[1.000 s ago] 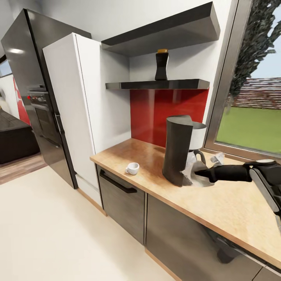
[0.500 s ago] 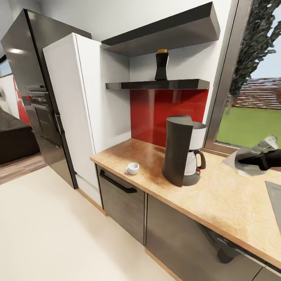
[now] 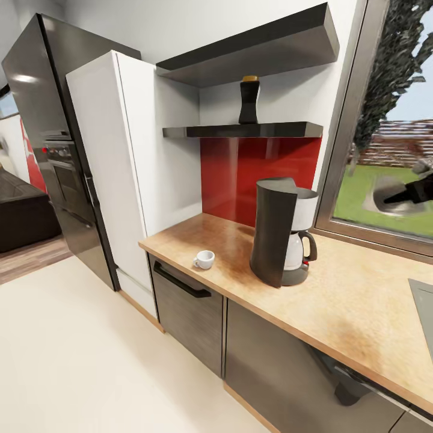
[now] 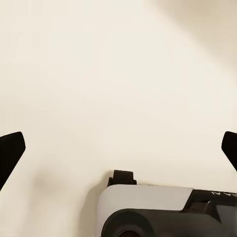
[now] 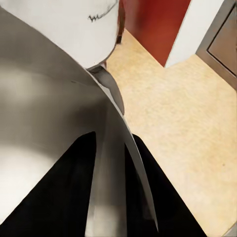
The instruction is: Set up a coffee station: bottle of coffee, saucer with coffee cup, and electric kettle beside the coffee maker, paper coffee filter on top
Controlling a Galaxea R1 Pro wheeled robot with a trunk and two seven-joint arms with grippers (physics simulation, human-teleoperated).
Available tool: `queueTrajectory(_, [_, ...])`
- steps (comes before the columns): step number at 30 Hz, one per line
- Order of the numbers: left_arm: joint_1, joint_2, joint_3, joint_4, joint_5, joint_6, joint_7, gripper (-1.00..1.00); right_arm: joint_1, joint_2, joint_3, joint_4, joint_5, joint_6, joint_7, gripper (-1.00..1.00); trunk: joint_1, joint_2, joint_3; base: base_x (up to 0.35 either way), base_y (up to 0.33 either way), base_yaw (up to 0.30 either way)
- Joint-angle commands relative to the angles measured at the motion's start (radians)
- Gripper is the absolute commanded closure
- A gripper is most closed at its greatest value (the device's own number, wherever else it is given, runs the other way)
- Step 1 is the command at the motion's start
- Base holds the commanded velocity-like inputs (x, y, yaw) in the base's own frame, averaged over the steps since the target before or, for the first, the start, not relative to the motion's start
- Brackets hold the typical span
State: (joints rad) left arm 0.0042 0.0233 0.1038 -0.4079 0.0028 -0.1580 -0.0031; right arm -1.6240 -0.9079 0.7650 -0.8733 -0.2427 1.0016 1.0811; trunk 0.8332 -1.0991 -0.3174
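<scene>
Right gripper [image 3: 415, 193] is pinched on the paper coffee filter, held in the air at far right before the window, well right of the coffee maker [image 3: 281, 237]. Set it on top of the machine. Left gripper [image 4: 118, 148] hangs spread wide over floor; coffee cup [image 3: 204, 259] sits left.

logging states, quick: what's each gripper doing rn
Left gripper: open, fingers spread wide, holding nothing, over the pale floor.
Right gripper: shut on the paper coffee filter, raised above the kitchen countertop.
</scene>
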Motion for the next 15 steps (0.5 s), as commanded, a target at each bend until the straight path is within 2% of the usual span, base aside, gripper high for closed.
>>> queueTrajectory(1, [0.000, -0.001, 0.001, -0.002, 0.000, -0.001, 0.000, -1.00, -0.080, 0.062, 0.080, 0.132, 0.004, 0.006, -0.001, 1.00, 0.000, -0.001, -0.001, 0.000, 0.000, 0.000])
queueTrajectory(2, [0.000, -0.001, 0.001, -0.002, 0.001, -0.001, 0.000, -1.00, -0.102, 0.087, 0.106, 0.178, 0.011, 0.006, 0.000, 1.00, 0.000, -0.001, -0.001, 0.000, 0.000, 0.000])
queueTrajectory(3, [0.000, -0.001, 0.001, -0.002, 0.001, -0.001, 0.000, -1.00, -0.139, 0.136, 0.155, 0.267, 0.030, 0.006, 0.000, 1.00, 0.000, -0.001, -0.001, 0.000, 0.000, 0.000])
queueTrajectory(4, [0.000, -0.001, 0.001, -0.002, 0.001, -0.001, 0.000, -1.00, -0.156, 0.161, 0.178, 0.311, 0.042, 0.006, 0.001, 1.00, 0.000, -0.001, -0.001, 0.000, 0.000, 0.000])
queueTrajectory(5, [0.000, -0.001, 0.001, -0.002, 0.001, 0.000, 0.000, -1.00, -0.189, 0.208, 0.216, 0.389, 0.067, 0.006, 0.006, 1.00, 0.000, -0.001, -0.001, 0.000, 0.000, 0.000])
queueTrajectory(6, [0.000, -0.001, 0.001, -0.002, 0.001, 0.000, 0.000, -1.00, -0.206, 0.229, 0.230, 0.423, 0.079, 0.006, 0.013, 1.00, 0.000, -0.001, -0.001, 0.000, 0.000, 0.000])
queueTrajectory(8, [0.000, 0.000, 0.001, -0.002, 0.000, 0.000, 0.000, -1.00, -0.269, 0.301, 0.264, 0.530, 0.135, 0.006, 0.063, 1.00, 0.000, -0.001, -0.001, 0.000, 0.000, 0.000])
queueTrajectory(9, [0.000, 0.000, 0.001, -0.002, 0.000, 0.000, 0.000, -1.00, -0.283, 0.316, 0.269, 0.552, 0.152, 0.006, 0.076, 1.00, 0.000, -0.001, -0.001, 0.000, 0.000, 0.000])
queueTrajectory(10, [0.000, 0.000, 0.000, -0.002, 0.000, -0.001, 0.000, -1.00, -0.309, 0.345, 0.276, 0.592, 0.196, 0.005, 0.100, 1.00, 0.000, -0.001, -0.001, 0.000, 0.000, 0.000])
queueTrajectory(11, [0.000, -0.001, 0.000, -0.002, 0.000, 0.000, 0.000, -1.00, -0.341, 0.384, 0.282, 0.645, 0.275, 0.005, 0.144, 1.00, 0.000, -0.001, -0.001, 0.000, 0.000, 0.000])
queueTrajectory(12, [0.000, -0.001, 0.000, -0.002, 0.000, -0.001, 0.000, -1.00, -0.351, 0.395, 0.284, 0.659, 0.304, 0.005, 0.163, 1.00, 0.000, -0.001, -0.001, 0.000, 0.000, 0.000])
queueTrajectory(13, [0.000, -0.001, 0.001, -0.002, 0.000, -0.001, -0.001, -1.00, -0.371, 0.413, 0.285, 0.682, 0.362, 0.004, 0.210, 1.00, 0.000, -0.001, -0.001, 0.000, 0.000, 0.000])
queueTrajectory(14, [0.000, -0.001, 0.001, -0.002, 0.000, -0.001, -0.001, -1.00, -0.380, 0.421, 0.285, 0.690, 0.391, 0.004, 0.235, 1.00, 0.000, -0.001, -0.001, 0.000, 0.000, 0.000])
queueTrajectory(15, [0.000, -0.001, 0.001, -0.002, 0.001, -0.001, -0.001, -1.00, -0.398, 0.435, 0.286, 0.705, 0.471, 0.004, 0.298, 1.00, 0.000, -0.001, -0.001, 0.000, 0.000, 0.000])
